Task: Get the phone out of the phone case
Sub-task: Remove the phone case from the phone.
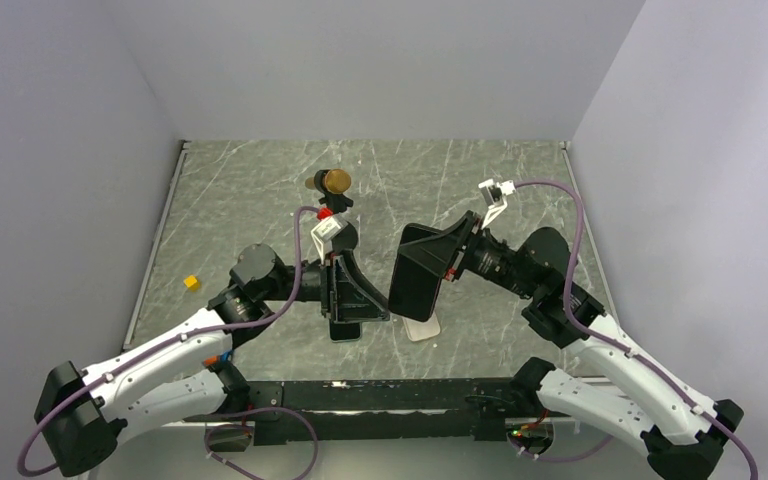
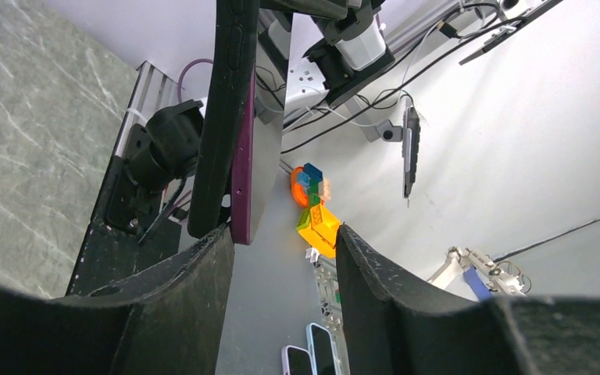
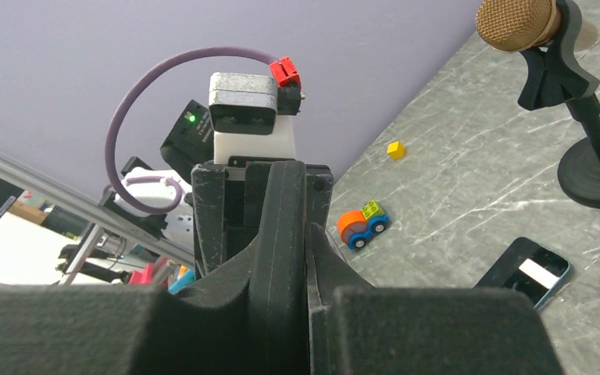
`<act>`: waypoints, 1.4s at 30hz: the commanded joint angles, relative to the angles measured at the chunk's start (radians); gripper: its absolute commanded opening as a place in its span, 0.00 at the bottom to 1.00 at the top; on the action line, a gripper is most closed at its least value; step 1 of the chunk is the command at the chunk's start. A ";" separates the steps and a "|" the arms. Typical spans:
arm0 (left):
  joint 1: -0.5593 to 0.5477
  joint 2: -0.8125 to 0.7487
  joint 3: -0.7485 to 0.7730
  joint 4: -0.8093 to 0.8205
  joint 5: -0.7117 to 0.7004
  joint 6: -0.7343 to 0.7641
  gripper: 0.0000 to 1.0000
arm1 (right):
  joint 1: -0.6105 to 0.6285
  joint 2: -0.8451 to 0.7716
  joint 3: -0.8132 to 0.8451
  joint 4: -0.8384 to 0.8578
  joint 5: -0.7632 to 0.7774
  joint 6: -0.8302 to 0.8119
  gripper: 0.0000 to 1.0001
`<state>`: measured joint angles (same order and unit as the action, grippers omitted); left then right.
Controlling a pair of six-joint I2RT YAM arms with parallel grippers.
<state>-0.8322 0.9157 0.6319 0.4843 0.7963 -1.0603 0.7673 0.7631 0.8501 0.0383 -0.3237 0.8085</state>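
Note:
My right gripper (image 1: 398, 285) (image 3: 285, 234) is shut on a thin black slab seen edge-on, the phone case (image 3: 281, 203). The left wrist view shows the same case (image 2: 220, 117) with raised side buttons and a purple strip (image 2: 242, 172) along one face; I cannot tell whether that strip is the phone. The case's lower end sits beside one fingertip of my left gripper (image 2: 285, 234) (image 1: 360, 312), which is open with nothing between its fingers. A dark-screened phone (image 3: 527, 273) (image 1: 345, 330) with a pale blue rim lies flat on the table beneath the grippers.
A pale flat object (image 1: 422, 328) lies on the table under the right gripper. A microphone on a stand (image 1: 335, 182) (image 3: 516, 23) stands at the middle back. A toy car (image 3: 362, 223) and a yellow cube (image 1: 192, 283) (image 3: 394, 149) lie to the left.

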 commanded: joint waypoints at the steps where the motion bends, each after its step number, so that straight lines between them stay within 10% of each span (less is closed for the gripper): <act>1: -0.020 0.000 0.014 0.189 0.010 -0.052 0.53 | 0.005 -0.003 0.008 0.049 0.046 0.005 0.00; 10: -0.035 0.030 0.058 0.140 -0.060 0.001 0.57 | -0.002 0.029 -0.029 0.147 -0.034 0.078 0.00; 29: -0.028 0.128 0.155 0.015 -0.207 0.081 0.00 | -0.002 0.040 -0.058 0.164 -0.150 0.051 0.02; 35: -0.005 0.098 0.144 0.019 -0.220 0.048 0.00 | -0.008 -0.028 -0.025 -0.032 -0.110 -0.070 0.75; 42: 0.022 0.039 0.150 -0.027 -0.219 0.038 0.00 | -0.033 -0.197 -0.103 -0.070 -0.097 -0.094 0.99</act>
<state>-0.8265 1.0267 0.7208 0.4126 0.6189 -1.0126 0.7399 0.6598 0.7689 -0.0231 -0.4080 0.7502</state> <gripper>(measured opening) 0.115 0.968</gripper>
